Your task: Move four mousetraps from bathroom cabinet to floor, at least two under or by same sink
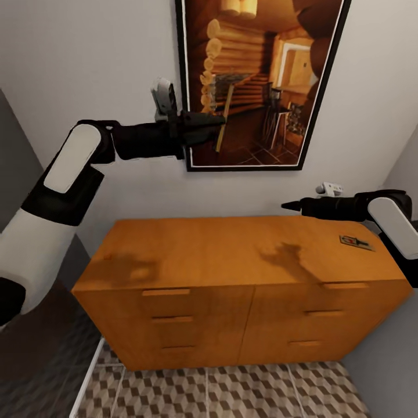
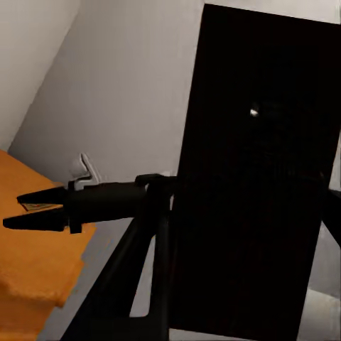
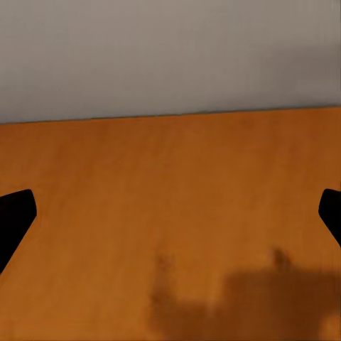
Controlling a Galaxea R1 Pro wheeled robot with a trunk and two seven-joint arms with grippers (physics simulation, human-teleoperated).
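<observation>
Right hand (image 1: pixel 288 205) open, empty, above cabinet (image 1: pixel 232 249) | mousetrap (image 1: pixel 355 240) on cabinet top at 3 o'clock | left hand (image 1: pixel 217 121) state: I cannot tell | I'd swing right, descend square over trap.

a black gripper (image 2: pixel 28 211), fingers slightly parted, reaches over the corner of the orange cabinet (image 2: pixel 28 263), with a grey wall (image 2: pixel 128 92) behind and a tall dark panel (image 2: pixel 256 185) beside it.

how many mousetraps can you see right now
1. A single mousetrap lies on the cabinet top, near its right end. Others may be hidden in the drawers.
</observation>
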